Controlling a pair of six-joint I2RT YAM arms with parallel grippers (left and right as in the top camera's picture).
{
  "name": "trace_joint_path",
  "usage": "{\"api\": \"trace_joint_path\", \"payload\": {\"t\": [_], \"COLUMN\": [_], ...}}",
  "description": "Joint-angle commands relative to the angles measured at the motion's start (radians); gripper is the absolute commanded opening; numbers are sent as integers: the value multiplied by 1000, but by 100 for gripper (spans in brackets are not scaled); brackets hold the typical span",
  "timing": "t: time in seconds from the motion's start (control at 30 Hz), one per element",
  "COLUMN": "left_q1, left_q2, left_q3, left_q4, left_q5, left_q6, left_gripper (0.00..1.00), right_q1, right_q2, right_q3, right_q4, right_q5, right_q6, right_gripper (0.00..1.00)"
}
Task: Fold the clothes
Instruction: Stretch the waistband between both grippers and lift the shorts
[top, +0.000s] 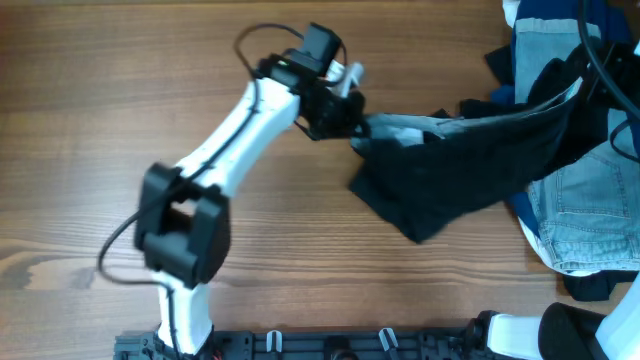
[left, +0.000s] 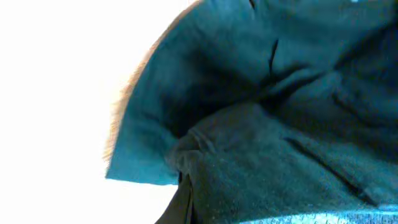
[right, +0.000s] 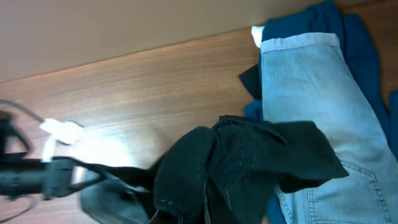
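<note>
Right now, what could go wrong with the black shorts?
The left end effector pinches only the edge of the black shorts by the pale waistband, so they might slip out. Their far end is held by the right end effector above the light-blue jeans, so it could drop onto the jeans.

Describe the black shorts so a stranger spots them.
On the wooden table, find the clothes pile at the right. The black shorts stretch leftward from above it to the left claw; unlike the pale jeans and blue cloth, they're black with a grey waistband.
</note>
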Motion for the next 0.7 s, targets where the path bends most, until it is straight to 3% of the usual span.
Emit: {"api": "trace_joint_path", "payload": {"t": [0.0, 0.1, 0.33, 0.53, 0.67], "left_q1": [132, 260, 411, 451, 451], "left_q2": [-207, -394, -732, -1053, -1137], "left_q3": [2, 2, 2, 2, 2], "left_q4": [-27, -26, 80, 102, 60], "left_q5": [-181, -224, -465, -588, -621], "left_q6": [40, 64, 77, 119, 118], "left_gripper": [4, 4, 4, 4, 4], "right_q1": [3, 3, 74, 74, 74], "right_q2": [6, 13, 19, -124, -229], "right_q3": [19, 19, 43, 95, 95], "right_q4": [7, 13, 150, 137, 64], "right_q5": [-28, -72, -110, -90, -52], "right_q6": [-18, -21, -20, -19, -20], "right_gripper": [4, 4, 4, 4, 4]}}
